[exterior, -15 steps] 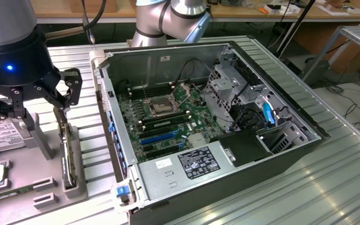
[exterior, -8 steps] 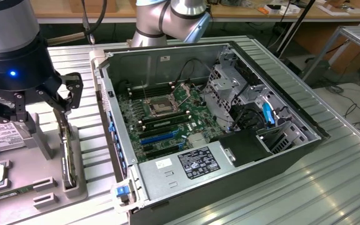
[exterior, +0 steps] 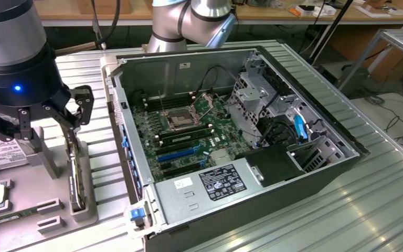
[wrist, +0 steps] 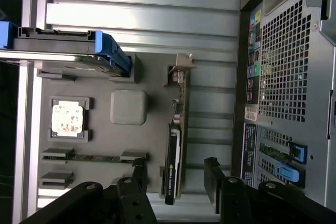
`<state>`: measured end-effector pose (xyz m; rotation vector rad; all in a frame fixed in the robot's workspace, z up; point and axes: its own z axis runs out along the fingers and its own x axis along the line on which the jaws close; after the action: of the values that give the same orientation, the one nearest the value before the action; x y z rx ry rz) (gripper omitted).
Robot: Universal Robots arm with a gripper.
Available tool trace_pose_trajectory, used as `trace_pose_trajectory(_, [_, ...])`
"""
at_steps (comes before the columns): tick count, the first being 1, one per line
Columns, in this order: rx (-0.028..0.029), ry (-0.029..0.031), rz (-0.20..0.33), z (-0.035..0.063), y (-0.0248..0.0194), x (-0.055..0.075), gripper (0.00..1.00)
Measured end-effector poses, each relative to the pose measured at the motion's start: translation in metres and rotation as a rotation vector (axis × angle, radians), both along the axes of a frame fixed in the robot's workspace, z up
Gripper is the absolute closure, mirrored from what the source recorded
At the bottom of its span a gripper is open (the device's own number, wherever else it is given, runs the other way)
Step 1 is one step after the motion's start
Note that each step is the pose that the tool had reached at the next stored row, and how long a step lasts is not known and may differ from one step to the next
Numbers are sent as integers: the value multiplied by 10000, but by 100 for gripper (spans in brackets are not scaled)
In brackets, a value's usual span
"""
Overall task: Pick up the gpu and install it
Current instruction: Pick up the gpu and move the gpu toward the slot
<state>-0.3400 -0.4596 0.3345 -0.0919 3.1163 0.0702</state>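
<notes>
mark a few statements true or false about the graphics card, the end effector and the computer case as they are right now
1. The end effector is open. True.
2. The graphics card is plugged into the motherboard. False: it stands on edge in the grey tray, outside the computer case.
3. The computer case is open, with the motherboard exposed. True.
4. The end effector holds the hard drive. False: it holds nothing; its fingers sit on either side of the graphics card.

Robotics lab: robot arm (exterior: 187,23), opened PC tower (exterior: 166,68), ribbed metal table (exterior: 341,210), workbench (exterior: 272,13) behind
</notes>
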Motion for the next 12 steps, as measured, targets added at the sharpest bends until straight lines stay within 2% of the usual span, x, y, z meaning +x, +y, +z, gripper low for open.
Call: trace_pose_trajectory(12, [0, 0, 0, -160, 0, 0, 44])
